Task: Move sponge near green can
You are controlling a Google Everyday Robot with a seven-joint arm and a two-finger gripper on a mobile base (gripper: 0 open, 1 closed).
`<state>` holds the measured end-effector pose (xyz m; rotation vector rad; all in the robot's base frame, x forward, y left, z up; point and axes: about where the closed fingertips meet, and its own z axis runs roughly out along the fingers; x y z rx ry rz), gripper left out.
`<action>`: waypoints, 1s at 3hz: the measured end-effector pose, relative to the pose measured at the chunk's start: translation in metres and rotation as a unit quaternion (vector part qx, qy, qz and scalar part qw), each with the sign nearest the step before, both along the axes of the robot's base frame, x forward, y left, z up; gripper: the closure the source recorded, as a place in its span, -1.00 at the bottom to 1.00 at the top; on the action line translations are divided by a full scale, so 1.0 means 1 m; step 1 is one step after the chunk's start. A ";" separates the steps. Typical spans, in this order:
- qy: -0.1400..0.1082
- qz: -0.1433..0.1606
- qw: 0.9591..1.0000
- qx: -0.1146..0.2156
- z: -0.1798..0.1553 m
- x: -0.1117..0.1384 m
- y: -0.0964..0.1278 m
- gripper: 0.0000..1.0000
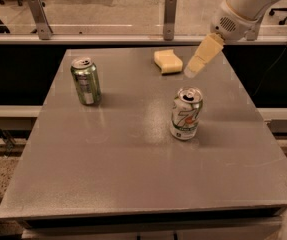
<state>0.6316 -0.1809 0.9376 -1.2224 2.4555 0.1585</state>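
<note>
The sponge, a pale yellow foam block, lies flat near the far edge of the grey table. The green can stands upright on the table's left side, well apart from the sponge. My gripper hangs from the white arm at the upper right, its cream fingers pointing down and left, just right of the sponge and above the table, holding nothing.
A white 7-Up can stands upright in the middle right of the table, in front of the sponge. A rail with metal posts runs behind the table. Office chairs stand on the floor beyond.
</note>
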 end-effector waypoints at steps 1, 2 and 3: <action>0.015 -0.036 0.999 0.011 -0.021 0.037 0.015 -1.00; 0.026 -0.064 0.998 0.011 -0.044 0.064 0.023 -1.00; 0.034 -0.089 0.995 -0.009 -0.077 0.096 0.028 -1.00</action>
